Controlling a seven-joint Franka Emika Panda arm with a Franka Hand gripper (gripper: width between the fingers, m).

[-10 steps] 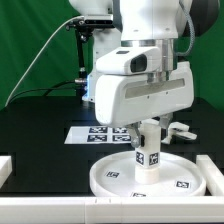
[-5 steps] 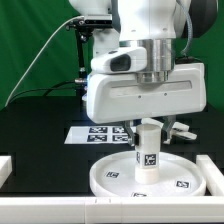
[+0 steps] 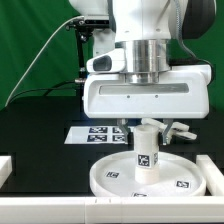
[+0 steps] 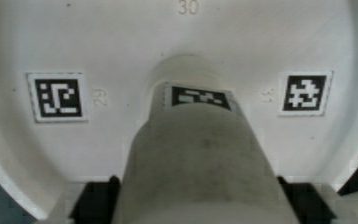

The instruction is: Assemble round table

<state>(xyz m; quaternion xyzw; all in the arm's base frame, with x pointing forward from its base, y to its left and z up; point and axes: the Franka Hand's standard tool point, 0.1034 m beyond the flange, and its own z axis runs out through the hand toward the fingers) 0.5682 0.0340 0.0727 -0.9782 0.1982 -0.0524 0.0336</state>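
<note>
Holds the short post (image 3: 147,160) tight in the pincer (image 3: 147,124), 1 finger (image 4: 101,203) on each side. Has it standing straight up in the middle of the big round disc (image 3: 103,178), near the marker board (image 3: 85,132).

A green curtain (image 3: 22,30) hangs at the back of the exterior view from nine to eleven o'clock, evenly lit, with a thin pale cable (image 3: 30,58) arcing across it. Below it lies a black table (image 3: 40,125). The marker board (image 3: 82,134) lies flat near centre, and white edge rails (image 3: 40,209) border the table from six to eight o'clock.
</note>
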